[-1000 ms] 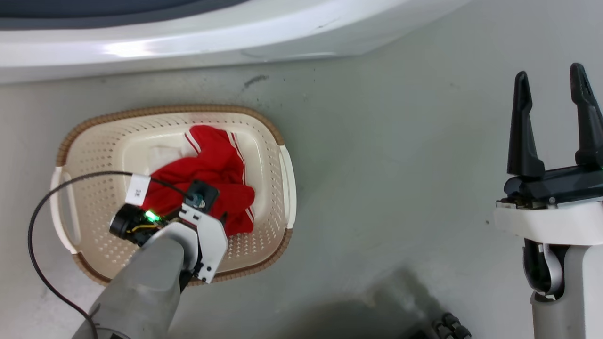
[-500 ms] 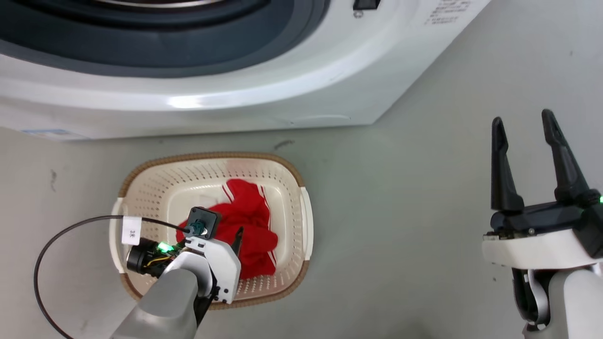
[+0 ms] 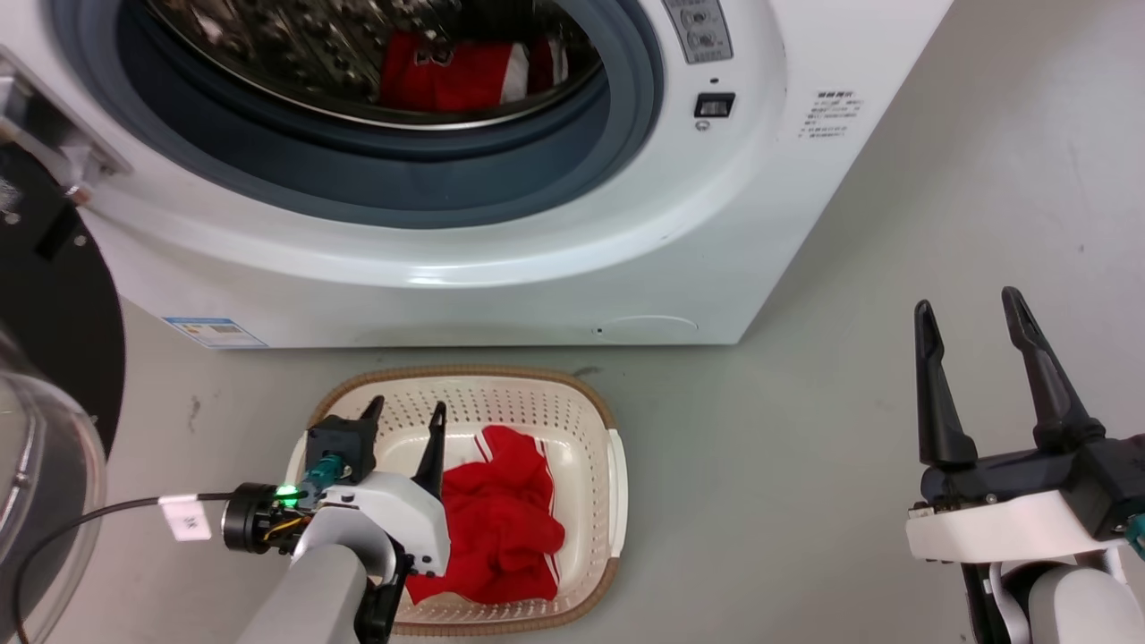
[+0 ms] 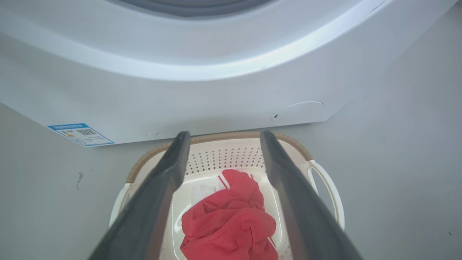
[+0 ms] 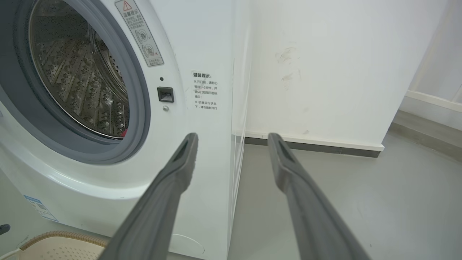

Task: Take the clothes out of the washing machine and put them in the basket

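Observation:
A crumpled red jersey [image 3: 501,528] [image 4: 229,220] with white trim lies in the cream basket [image 3: 617,474] [image 4: 325,180] on the floor in front of the washing machine [image 3: 537,268] [image 4: 216,72] [image 5: 202,54]. More red cloth with white trim [image 3: 447,72] lies inside the steel drum [image 5: 79,72]. My left gripper [image 3: 404,411] [image 4: 222,135] hangs open over the basket's left side, above the jersey and apart from it, holding nothing. My right gripper [image 3: 966,309] [image 5: 232,137] stands open and empty off to the right of the washer.
The washer's black-framed glass door [image 3: 45,376] is swung open at the far left. A black cable with a white tag [image 3: 183,517] trails from my left wrist. Grey floor [image 3: 760,465] lies between basket and right arm. A white wall [image 5: 325,72] stands behind the washer.
The head camera has tilted up, bringing the drum into view. My left gripper has lifted off the red jersey, which stays in the basket. The right gripper has moved up and sideways.

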